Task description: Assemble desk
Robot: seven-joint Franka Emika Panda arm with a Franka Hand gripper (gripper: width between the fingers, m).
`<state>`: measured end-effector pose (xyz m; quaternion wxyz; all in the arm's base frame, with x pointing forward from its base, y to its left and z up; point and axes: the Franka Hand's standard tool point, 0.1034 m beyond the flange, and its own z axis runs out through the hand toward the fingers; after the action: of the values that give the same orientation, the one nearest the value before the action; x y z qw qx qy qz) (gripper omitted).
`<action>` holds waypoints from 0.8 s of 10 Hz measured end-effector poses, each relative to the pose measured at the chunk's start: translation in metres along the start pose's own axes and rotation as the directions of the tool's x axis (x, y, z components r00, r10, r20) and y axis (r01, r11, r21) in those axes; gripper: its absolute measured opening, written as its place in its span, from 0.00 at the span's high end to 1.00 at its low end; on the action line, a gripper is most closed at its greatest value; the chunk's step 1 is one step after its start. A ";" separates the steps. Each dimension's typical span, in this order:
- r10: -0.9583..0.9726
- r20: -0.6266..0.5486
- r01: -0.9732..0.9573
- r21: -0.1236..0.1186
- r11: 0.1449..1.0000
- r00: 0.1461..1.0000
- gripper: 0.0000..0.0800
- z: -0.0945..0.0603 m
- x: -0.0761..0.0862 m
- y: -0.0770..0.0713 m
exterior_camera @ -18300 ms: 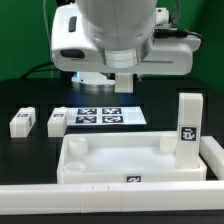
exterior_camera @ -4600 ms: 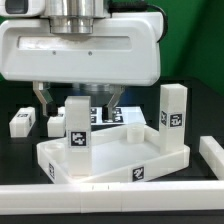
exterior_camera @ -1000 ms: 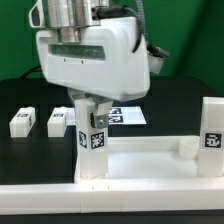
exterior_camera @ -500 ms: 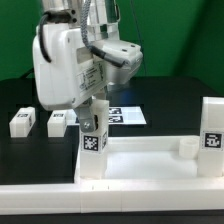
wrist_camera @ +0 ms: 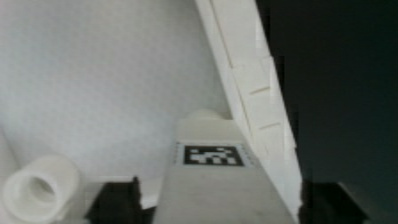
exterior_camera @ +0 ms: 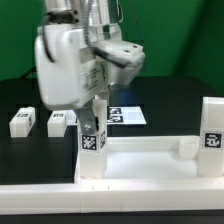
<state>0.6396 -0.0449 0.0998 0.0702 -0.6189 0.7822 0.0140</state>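
The desk's white tabletop (exterior_camera: pixel 150 165) lies rim-up, with its inner face (wrist_camera: pixel 89 90) and a round corner socket (wrist_camera: pixel 36 185) also in the wrist view. A square leg (exterior_camera: pixel 92 145) with a tag (wrist_camera: pixel 217 155) stands upright in the corner at the exterior view's left. My gripper (exterior_camera: pixel 94 112) (wrist_camera: pixel 224 200) straddles that leg from above. It is closed on the sides of the leg. A second leg (exterior_camera: pixel 212 125) stands upright at the right corner. Two loose legs (exterior_camera: pixel 22 122) (exterior_camera: pixel 60 122) lie on the black table at the left.
The marker board (exterior_camera: pixel 127 116) lies flat behind the tabletop. A long white rail (exterior_camera: pixel 40 195) runs along the front edge. A short free socket (exterior_camera: pixel 183 148) rises inside the tabletop near the right leg.
The wrist has turned over the left corner leg, and the fingers are closed on its sides. The leg stays upright in its corner. The tabletop has not moved.
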 end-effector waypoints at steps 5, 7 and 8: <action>-0.524 -0.001 0.524 -0.003 0.852 0.852 0.19 0.000 -0.010 0.002; -0.772 -0.016 0.771 -0.028 0.636 0.636 0.19 -0.002 -0.002 0.000; -0.870 -0.025 0.868 -0.049 0.493 0.493 0.19 -0.005 0.003 -0.002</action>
<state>0.6408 -0.0485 0.1041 0.0403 -0.9295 0.3657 -0.0256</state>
